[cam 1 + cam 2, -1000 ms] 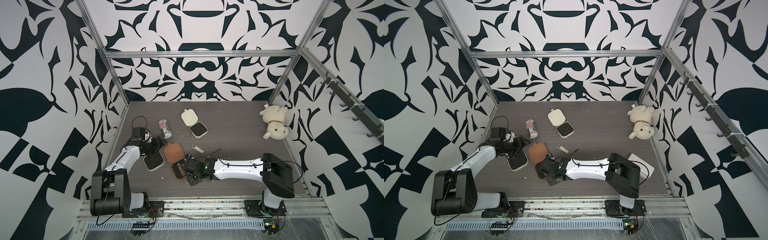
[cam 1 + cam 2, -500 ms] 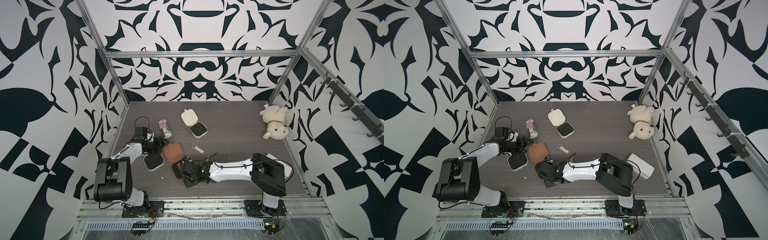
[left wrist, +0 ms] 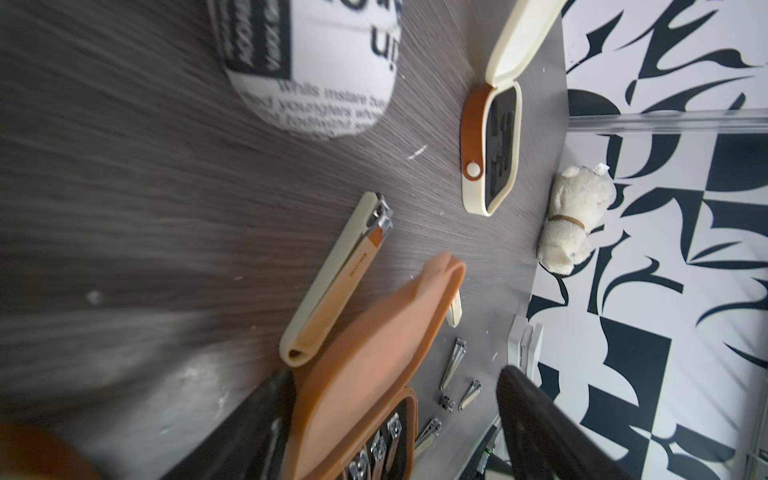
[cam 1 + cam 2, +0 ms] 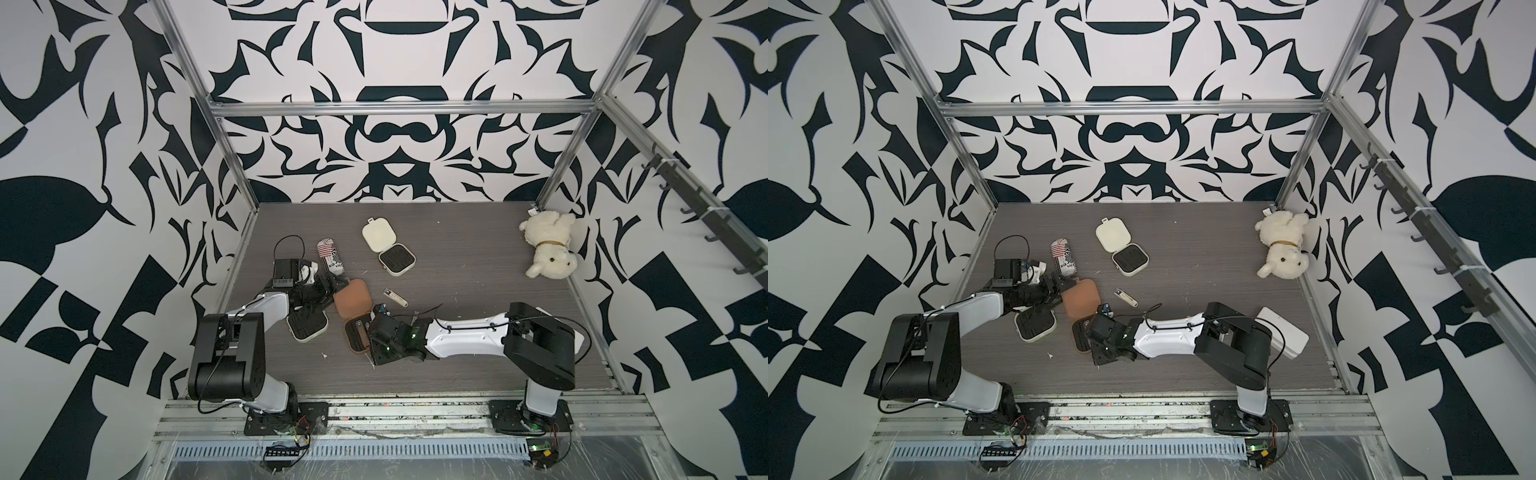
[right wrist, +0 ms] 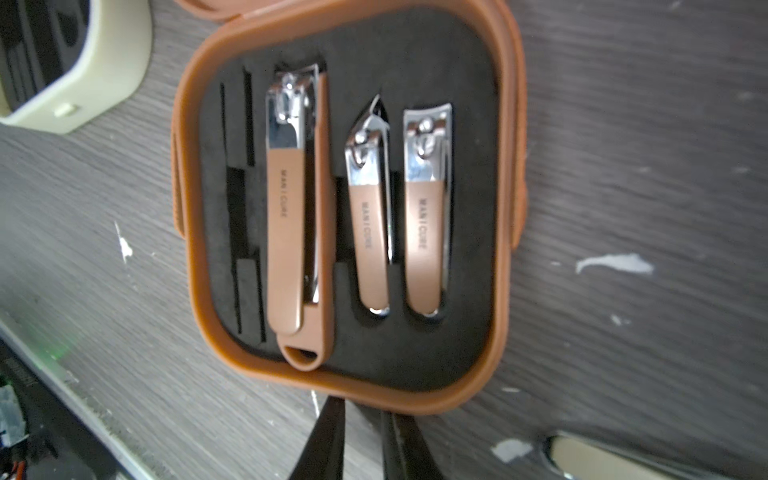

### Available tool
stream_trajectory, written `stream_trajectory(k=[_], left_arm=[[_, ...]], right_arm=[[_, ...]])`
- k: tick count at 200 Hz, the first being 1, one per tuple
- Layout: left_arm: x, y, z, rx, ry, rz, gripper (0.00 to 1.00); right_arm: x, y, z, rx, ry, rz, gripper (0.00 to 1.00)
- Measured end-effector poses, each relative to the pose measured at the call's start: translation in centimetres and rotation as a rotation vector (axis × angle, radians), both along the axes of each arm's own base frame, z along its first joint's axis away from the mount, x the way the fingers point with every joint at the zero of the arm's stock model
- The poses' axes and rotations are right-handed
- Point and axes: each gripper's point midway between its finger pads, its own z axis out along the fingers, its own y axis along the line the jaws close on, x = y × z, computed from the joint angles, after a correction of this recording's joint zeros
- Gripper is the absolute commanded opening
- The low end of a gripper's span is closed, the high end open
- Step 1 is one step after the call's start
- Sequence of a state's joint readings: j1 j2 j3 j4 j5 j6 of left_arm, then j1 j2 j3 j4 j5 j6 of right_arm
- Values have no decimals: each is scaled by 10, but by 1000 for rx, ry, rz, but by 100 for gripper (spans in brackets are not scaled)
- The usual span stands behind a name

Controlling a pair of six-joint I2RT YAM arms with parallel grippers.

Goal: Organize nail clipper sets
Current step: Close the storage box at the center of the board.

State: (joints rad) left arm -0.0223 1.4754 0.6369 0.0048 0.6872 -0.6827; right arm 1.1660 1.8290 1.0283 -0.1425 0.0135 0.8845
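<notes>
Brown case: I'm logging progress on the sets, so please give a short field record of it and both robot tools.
brown case: open, lid swung back
contents: three brown clippers seated in black insert; thin slots beside them look empty
right tool: just outside the case rim, jaws narrowly apart, empty
left tool: jaws wide, straddling the lid, not clamped
loose nearby: cream clipper beside the lid
</notes>
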Motion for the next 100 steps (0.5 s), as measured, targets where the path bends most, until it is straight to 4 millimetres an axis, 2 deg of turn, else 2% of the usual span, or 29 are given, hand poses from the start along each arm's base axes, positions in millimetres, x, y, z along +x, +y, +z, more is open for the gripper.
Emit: stream_trajectory(k=[54, 100], left_arm=[[-8, -24, 39, -41, -137, -80, 82], [-18, -41, 45, -54, -152, -133, 82]], right_arm=[[10, -11, 0, 1, 5, -36, 21], [17, -19, 0, 0, 8, -59, 21]])
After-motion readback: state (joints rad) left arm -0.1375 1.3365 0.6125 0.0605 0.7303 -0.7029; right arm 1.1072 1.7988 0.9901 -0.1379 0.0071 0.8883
